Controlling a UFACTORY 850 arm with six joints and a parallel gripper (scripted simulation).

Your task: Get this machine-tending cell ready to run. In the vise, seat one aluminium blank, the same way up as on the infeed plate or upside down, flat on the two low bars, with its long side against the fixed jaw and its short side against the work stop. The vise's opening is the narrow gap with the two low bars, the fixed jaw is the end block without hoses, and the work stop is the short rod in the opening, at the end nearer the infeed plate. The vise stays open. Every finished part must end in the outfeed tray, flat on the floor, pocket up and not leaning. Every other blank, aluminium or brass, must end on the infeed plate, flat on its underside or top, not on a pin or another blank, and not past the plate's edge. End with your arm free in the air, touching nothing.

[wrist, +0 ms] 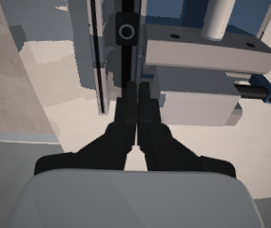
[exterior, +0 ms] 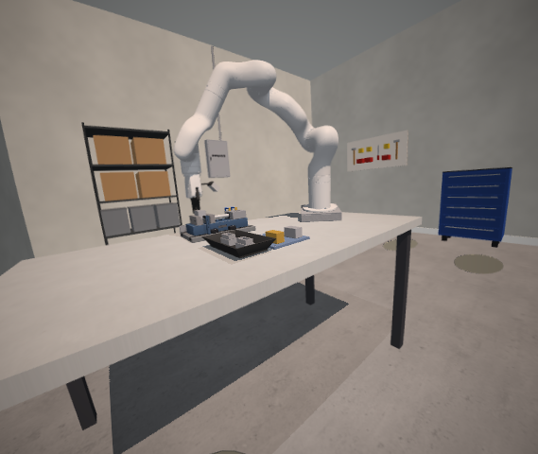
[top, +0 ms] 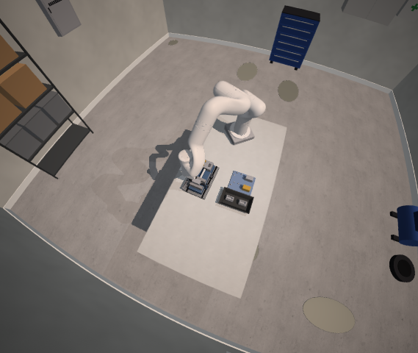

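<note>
1. Top view: the hand itself is hidden beneath the arm's wrist, over the end of the vise (top: 213, 175) (exterior: 222, 226), so its fingers cannot be judged here. The outfeed tray (top: 220, 198) (exterior: 239, 251), dark and rectangular, holds two grey finished parts, one (top: 229, 198) (exterior: 228, 238) beside the other (top: 242, 202) (exterior: 245, 240), pockets up. Next to the tray, the blue infeed plate (top: 236, 181) (exterior: 299, 238) carries an aluminium blank (top: 249, 178) (exterior: 292, 231) and a brass blank (top: 246, 187) (exterior: 274, 236), set apart.

2. Exterior view: the hand (exterior: 195, 201) (wrist: 136, 96) points down behind the vise, near its hoseless end. Both finished parts lie inside the black tray; whether either leans slightly is too small to tell. The two blanks rest on the infeed plate, and everything stands on the pale surface (exterior: 161, 283).

3. Wrist view: the hand is closed, its black fingertips together with nothing between them. They are just beside a light grey block (wrist: 199, 102); contact cannot be told, nor whether this is a blank or part of the vise. A drilled plate (wrist: 211, 53) borders the block.
</note>
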